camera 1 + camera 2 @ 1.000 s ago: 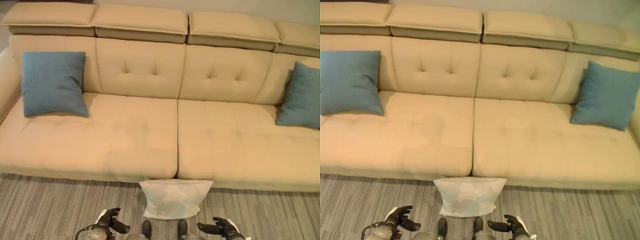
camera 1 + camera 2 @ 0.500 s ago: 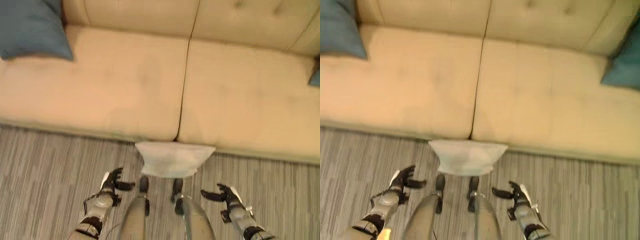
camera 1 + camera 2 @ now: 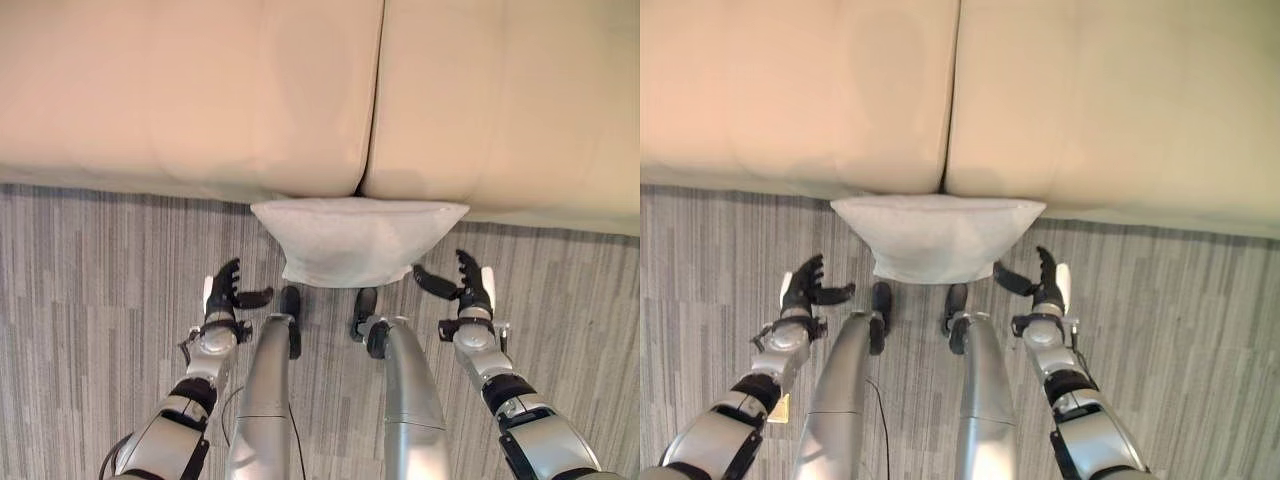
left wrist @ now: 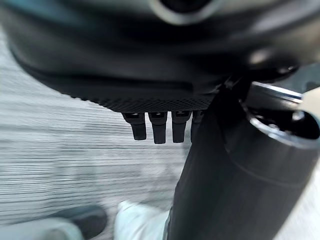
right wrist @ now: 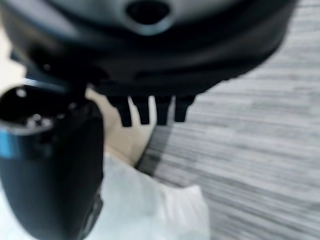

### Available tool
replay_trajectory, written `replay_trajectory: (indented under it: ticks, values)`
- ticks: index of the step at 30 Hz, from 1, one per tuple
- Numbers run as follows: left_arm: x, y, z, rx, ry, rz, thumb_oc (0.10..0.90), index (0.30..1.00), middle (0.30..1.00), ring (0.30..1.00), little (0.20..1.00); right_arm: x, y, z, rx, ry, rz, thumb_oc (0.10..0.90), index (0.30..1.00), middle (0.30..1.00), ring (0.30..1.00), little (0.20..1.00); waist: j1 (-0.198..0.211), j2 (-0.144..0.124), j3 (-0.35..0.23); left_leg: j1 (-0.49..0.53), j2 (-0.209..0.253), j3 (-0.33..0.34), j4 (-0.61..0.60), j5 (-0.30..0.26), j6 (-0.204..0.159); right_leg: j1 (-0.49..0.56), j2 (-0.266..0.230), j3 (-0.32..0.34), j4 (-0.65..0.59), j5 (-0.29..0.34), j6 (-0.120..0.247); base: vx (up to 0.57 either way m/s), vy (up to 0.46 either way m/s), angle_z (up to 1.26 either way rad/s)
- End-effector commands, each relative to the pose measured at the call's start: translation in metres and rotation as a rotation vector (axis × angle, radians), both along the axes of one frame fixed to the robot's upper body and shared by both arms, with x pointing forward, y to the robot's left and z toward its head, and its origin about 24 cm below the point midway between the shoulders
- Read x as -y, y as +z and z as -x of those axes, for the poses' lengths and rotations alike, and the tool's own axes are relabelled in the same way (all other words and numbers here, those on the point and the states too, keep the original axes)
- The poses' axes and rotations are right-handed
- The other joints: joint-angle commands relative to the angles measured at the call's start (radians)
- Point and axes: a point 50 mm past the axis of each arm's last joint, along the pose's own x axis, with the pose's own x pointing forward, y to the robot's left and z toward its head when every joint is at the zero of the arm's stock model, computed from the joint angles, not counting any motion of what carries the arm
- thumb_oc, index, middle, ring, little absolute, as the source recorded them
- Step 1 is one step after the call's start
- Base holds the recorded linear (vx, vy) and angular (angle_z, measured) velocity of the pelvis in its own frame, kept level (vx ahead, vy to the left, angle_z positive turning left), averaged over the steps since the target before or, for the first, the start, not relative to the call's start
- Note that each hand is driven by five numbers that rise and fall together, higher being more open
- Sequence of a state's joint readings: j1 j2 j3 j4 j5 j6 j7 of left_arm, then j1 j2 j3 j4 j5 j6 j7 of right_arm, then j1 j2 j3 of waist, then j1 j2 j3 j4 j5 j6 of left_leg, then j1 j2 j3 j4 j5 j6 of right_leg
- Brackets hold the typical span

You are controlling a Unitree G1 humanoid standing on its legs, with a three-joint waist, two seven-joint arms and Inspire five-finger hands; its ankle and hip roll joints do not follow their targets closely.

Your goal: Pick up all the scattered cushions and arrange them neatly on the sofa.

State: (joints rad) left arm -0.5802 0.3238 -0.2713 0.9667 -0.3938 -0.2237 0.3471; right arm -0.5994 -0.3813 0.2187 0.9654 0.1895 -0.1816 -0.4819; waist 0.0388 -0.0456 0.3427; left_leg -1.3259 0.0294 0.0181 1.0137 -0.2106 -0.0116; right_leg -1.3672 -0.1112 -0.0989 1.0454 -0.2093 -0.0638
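A white square fabric cushion [image 3: 357,238] lies on the grey striped wood-look floor [image 3: 90,290], its far edge touching the front of the beige upholstered sofa [image 3: 200,90], just below the seam between 2 seat pads. The left hand [image 3: 224,296] hovers near the cushion's left side, fingers spread and relaxed, holding nothing. The right hand [image 3: 465,285] hovers just beside the cushion's right corner, also spread and empty. Neither hand touches the cushion.

I note a white matt cloth cushion [image 3: 358,238], a smooth matt beige upholstered sofa [image 3: 200,90], and a streaked grey wood-look floor [image 3: 90,300].
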Motion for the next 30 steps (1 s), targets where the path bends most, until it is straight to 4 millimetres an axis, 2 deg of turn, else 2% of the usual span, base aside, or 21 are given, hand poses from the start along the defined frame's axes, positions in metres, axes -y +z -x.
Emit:
replay_trajectory:
  ticks: [1,3,4,7,10,11,12,15,21,22,23,27,30]
  values:
    - [-0.012,-0.007,0.012,0.034,0.114,0.032,0.800,0.900,0.900,0.900,0.900,0.016,-0.006,0.019,0.064,-0.096,0.024,0.800,0.900,0.900,0.900,0.900,-0.021,0.038,-0.110,-0.057,-0.038,-0.005,-0.022,-0.049,0.026,0.014,-0.002,0.044,-0.043,-0.068,0.056,0.04,-0.019,0.02]
    - [-0.011,-0.001,0.008,0.054,0.116,0.029,0.800,0.900,0.900,0.900,0.900,0.015,0.000,0.016,0.086,-0.098,0.033,0.800,0.900,0.900,0.900,0.900,-0.022,0.039,-0.107,-0.084,-0.037,-0.006,-0.004,-0.057,0.028,-0.011,-0.002,0.049,-0.028,-0.074,0.055,0.02,-0.013,-0.01]
    - [-0.006,0.016,-0.003,0.115,0.097,0.035,0.800,0.900,0.900,0.900,0.900,0.013,0.015,0.007,0.136,-0.095,0.044,0.800,0.900,0.900,0.900,0.900,-0.024,0.040,-0.106,-0.151,-0.043,-0.011,0.045,-0.069,0.033,-0.074,-0.002,0.057,0.019,-0.084,0.050,0.04,-0.021,-0.01]
    - [-0.005,0.026,-0.009,0.145,0.085,0.035,0.800,0.900,0.900,0.900,0.900,0.013,0.022,0.003,0.157,-0.089,0.040,0.800,0.900,0.900,0.900,0.900,-0.026,0.041,-0.108,-0.175,-0.044,-0.012,0.061,-0.074,0.034,-0.097,-0.002,0.061,0.035,-0.090,0.048,0.00,-0.004,0.01]
    - [0.002,0.055,-0.024,0.228,0.000,0.026,0.800,0.900,0.900,0.900,0.900,0.008,0.047,-0.011,0.216,-0.012,0.053,0.800,0.900,0.900,0.900,0.900,-0.025,0.041,-0.105,-0.235,-0.044,-0.013,0.108,-0.082,0.036,-0.156,-0.003,0.069,0.078,-0.093,0.050,0.01,-0.022,0.06]
    - [0.004,0.062,-0.027,0.246,-0.023,0.016,0.800,0.900,0.900,0.900,0.900,0.009,0.052,-0.013,0.225,0.001,0.063,0.800,0.900,0.900,0.900,0.900,-0.025,0.041,-0.102,-0.243,-0.045,-0.011,0.120,-0.085,0.037,-0.164,-0.003,0.070,0.090,-0.095,0.050,0.01,-0.042,0.04]
    - [0.004,0.075,-0.033,0.273,-0.054,-0.008,0.800,0.900,0.900,0.900,0.900,0.010,0.065,-0.020,0.250,0.028,0.075,0.800,0.900,0.900,0.900,0.900,-0.025,0.037,-0.084,-0.244,-0.045,-0.005,0.140,-0.095,0.038,-0.168,-0.004,0.077,0.113,-0.098,0.050,0.01,-0.032,0.01]
    - [0.008,0.086,-0.038,0.293,-0.077,-0.024,0.800,0.900,0.900,0.900,0.900,0.006,0.079,-0.026,0.277,0.059,0.086,0.800,0.900,0.900,0.900,0.900,-0.021,0.035,-0.067,-0.244,-0.041,-0.001,0.158,-0.102,0.037,-0.174,-0.004,0.081,0.134,-0.100,0.050,0.00,-0.002,-0.02]
    - [0.034,0.116,-0.052,0.360,-0.177,-0.064,0.800,0.900,0.900,0.900,0.900,-0.027,0.125,-0.047,0.366,0.202,0.231,0.800,0.900,0.900,0.900,0.900,-0.020,0.028,-0.012,-0.244,-0.031,0.008,0.191,-0.109,0.037,-0.172,-0.002,0.089,0.160,-0.091,0.056,-0.01,-0.007,-0.02]
    - [0.044,0.128,-0.056,0.394,-0.208,-0.056,0.800,0.900,0.900,0.900,0.900,-0.043,0.139,-0.051,0.401,0.250,0.262,0.800,0.900,0.900,0.900,0.900,-0.019,0.025,0.003,-0.244,-0.029,0.011,0.199,-0.110,0.038,-0.172,-0.003,0.091,0.164,-0.086,0.058,0.00,0.000,0.00]
    - [0.044,0.128,-0.056,0.395,-0.208,-0.056,0.800,0.900,0.900,0.900,0.900,-0.043,0.140,-0.052,0.402,0.251,0.263,0.800,0.900,0.900,0.900,0.900,-0.020,0.025,0.004,-0.244,-0.029,0.011,0.200,-0.111,0.038,-0.172,-0.002,0.091,0.164,-0.086,0.058,0.00,0.000,0.00]
    - [0.067,0.142,-0.058,0.450,-0.271,-0.017,0.800,0.900,0.900,0.900,0.900,-0.073,0.155,-0.056,0.455,0.328,0.280,0.800,0.900,0.900,0.900,0.900,-0.020,0.021,0.017,-0.244,-0.032,0.011,0.206,-0.108,0.040,-0.171,0.000,0.091,0.166,-0.072,0.061,0.00,0.000,0.00]
    - [0.084,0.144,-0.056,0.469,-0.308,0.041,0.800,0.900,0.900,0.900,0.900,-0.093,0.155,-0.056,0.466,0.377,0.265,0.800,0.900,0.900,0.900,0.900,-0.019,0.019,0.014,-0.244,-0.033,0.009,0.204,-0.104,0.041,-0.171,0.002,0.089,0.164,-0.064,0.062,0.00,-0.004,-0.01]
